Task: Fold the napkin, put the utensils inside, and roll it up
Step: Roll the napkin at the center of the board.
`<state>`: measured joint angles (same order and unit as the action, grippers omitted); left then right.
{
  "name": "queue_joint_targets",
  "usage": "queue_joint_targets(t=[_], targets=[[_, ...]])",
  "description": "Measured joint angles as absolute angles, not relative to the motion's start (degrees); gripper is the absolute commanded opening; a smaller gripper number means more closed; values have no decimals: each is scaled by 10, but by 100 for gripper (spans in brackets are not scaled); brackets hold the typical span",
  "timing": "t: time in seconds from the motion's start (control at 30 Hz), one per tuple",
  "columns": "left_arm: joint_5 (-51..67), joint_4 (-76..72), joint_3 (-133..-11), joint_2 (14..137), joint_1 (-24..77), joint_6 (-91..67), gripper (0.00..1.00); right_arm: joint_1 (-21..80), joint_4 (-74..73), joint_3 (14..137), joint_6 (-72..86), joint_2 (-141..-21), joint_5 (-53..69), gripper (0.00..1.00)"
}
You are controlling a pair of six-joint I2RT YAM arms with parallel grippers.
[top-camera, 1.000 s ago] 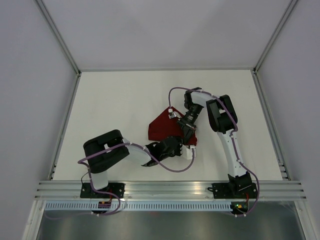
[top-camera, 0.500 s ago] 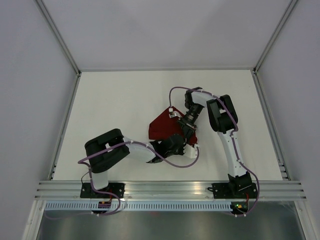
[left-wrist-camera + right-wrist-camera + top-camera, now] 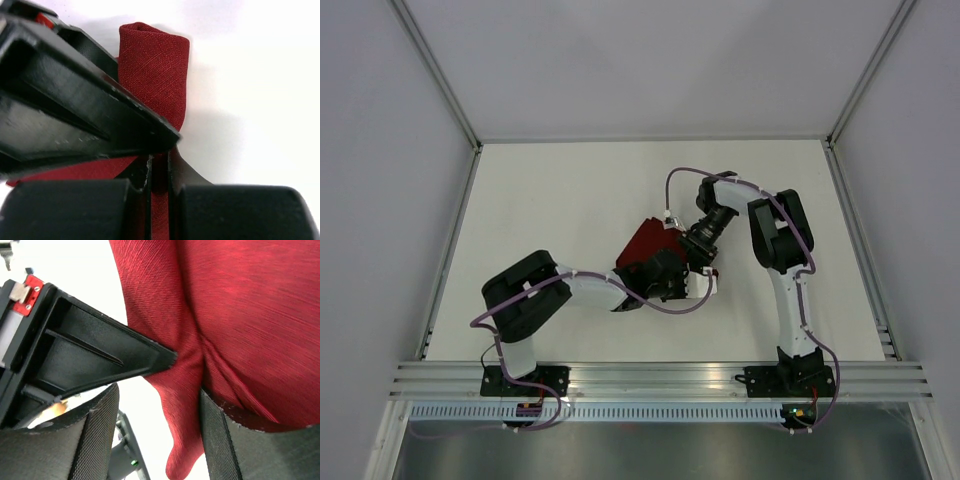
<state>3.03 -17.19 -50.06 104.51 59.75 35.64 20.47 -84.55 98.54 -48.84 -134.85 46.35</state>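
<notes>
Top external view: the napkin is seen near the middle of the table, bunched and largely covered by both arms. Its near side is covered by the left gripper and its right side by the right gripper. The two are pressed close together over the cloth, each standing in the way of the other. A purple cable is looped just nearer than the napkin.

From the left wrist, the left gripper is seen closed tight on a thin fold of the napkin, and a rolled end of the cloth lies beyond the fingers. From the right wrist, the fingers of the right gripper are held apart with a hanging fold of the napkin between them. Only one finger is touched by the cloth.

Compared with one second ago, the left gripper has been moved further onto the napkin, and less of the red cloth is left visible.

White table surface is seen on every side of the napkin, up to the metal rails.
</notes>
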Motion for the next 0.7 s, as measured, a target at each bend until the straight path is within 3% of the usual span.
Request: queue_joint_targets(t=[0.43, 0.7], targets=[[188, -146, -523, 1044, 537, 263, 2, 33, -618, 884, -463, -1164, 530, 68], [342, -107, -566, 1080, 468, 195, 2, -17, -463, 675, -497, -1003, 542, 71]])
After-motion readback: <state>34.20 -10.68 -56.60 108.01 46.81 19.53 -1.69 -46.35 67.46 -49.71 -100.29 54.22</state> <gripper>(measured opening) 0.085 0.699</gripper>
